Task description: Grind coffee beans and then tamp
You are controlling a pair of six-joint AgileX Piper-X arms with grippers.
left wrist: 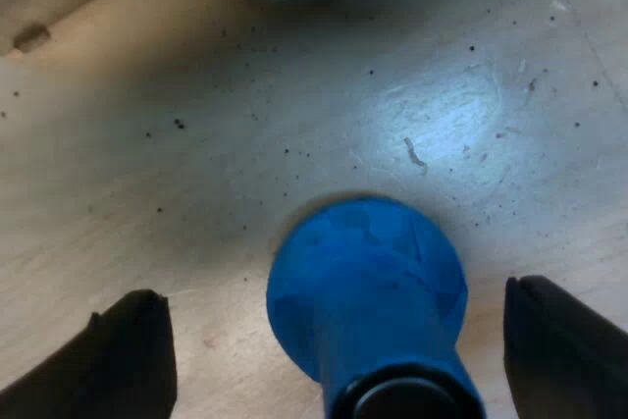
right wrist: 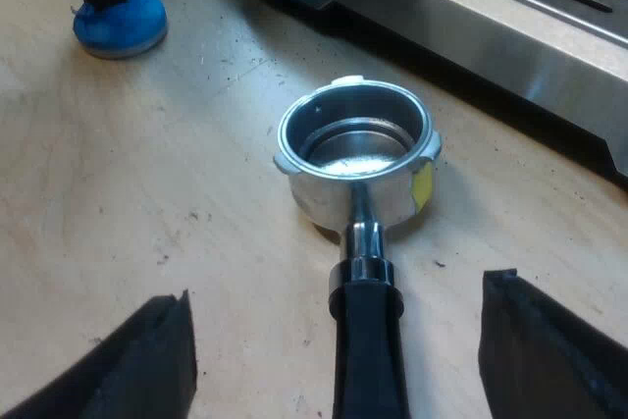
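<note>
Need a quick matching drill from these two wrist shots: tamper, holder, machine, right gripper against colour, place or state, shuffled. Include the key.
Things
1. tamper
2. holder
3. machine
4. right gripper

Descriptions
a. open, astride the dark handle
b. steel, with slots in its top
c. blue, standing on the table
d. lying loose on the table, basket empty

Pairs: 1-c, 2-d, 3-b, 4-a
</note>
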